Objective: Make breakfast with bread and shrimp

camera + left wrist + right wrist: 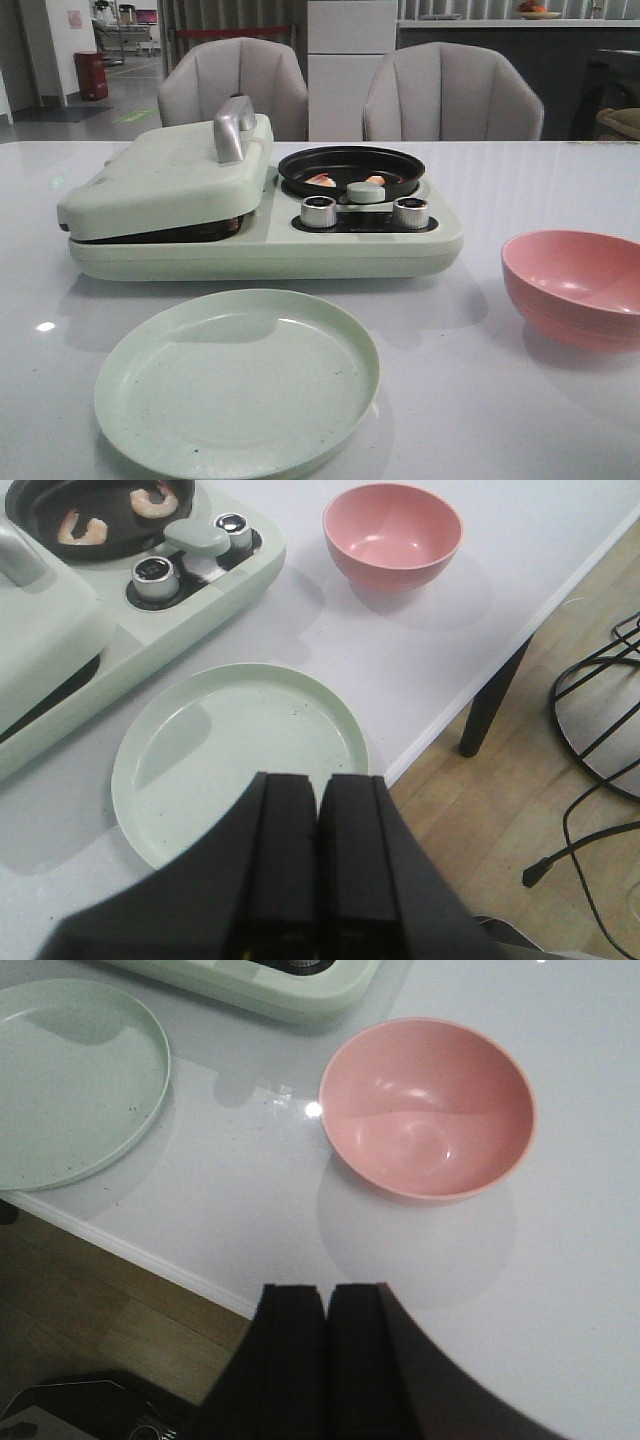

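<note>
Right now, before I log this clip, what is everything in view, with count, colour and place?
Breakfast maker: one, pale green, centre of the table, hinged lid nearly closed on its left half.
Pan: one, black, round, on the maker's right half.
Shrimp: two visible, pink-orange, in the pan.
Knobs: two, silver, below the pan.
Plate: one, pale green, in front of the maker.
Bowl: one, pink, right of the plate.
Chairs: two, grey, behind the table.
Bread: none visible.
Left gripper: black, shut, above the plate's near edge.
Right gripper: black, shut, near the bowl.
</note>
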You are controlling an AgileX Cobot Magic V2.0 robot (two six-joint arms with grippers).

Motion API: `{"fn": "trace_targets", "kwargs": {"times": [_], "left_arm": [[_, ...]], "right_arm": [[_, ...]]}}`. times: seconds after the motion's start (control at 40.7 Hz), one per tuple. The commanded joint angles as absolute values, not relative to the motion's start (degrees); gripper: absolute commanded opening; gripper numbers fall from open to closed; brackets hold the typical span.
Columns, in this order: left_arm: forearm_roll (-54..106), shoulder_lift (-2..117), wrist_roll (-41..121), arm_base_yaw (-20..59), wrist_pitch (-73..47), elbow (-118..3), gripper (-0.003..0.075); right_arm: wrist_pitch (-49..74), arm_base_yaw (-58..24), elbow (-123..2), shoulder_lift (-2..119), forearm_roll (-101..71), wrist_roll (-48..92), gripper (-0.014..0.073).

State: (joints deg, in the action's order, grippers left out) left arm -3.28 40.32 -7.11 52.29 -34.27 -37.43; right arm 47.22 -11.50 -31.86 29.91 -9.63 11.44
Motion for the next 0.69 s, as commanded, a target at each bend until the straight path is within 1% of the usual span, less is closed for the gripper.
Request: {"fn": "trace_targets", "kwargs": {"times": [0.0,0.049,0.123,0.172,0.271,0.467,0.59,0.664], "left_arm": [[-3.2,39.4,-7.6,52.5,-30.0,-38.9,0.0101],[-3.0,38.4,-7.6,51.2,-29.9,-38.5,0.0101],[-3.4,36.4,-7.6,47.0,-29.9,-37.6,0.0102],[-5.4,34.5,-7.6,43.1,-29.9,-36.7,0.0101],[-2.6,29.1,-7.6,33.7,-29.6,-33.4,0.0101],[-1.3,13.8,-7.6,17.1,-22.7,-22.9,0.0102],[0.0,5.2,-7.6,10.9,-16.7,-16.3,0.0102],[1.4,2.0,-7.6,7.9,-14.4,-12.3,0.0102]], "right_arm": [[43.8,-11.5,-33.4,30.0,-10.1,11.3,0.0015],[43.9,-11.5,-33.4,30.0,-10.1,11.3,0.0015],[43.9,-11.5,-33.4,30.0,-10.1,11.3,0.0015],[43.8,-11.5,-33.4,30.0,-10.1,11.4,0.0015],[43.8,-11.5,-33.4,30.0,-10.1,11.4,0.0015],[43.8,-11.5,-33.4,30.0,-10.1,11.4,0.0015],[43.8,-11.5,-33.4,30.0,-10.1,11.4,0.0015],[43.8,-11.5,-33.4,30.0,-10.1,11.4,0.0015]]}}
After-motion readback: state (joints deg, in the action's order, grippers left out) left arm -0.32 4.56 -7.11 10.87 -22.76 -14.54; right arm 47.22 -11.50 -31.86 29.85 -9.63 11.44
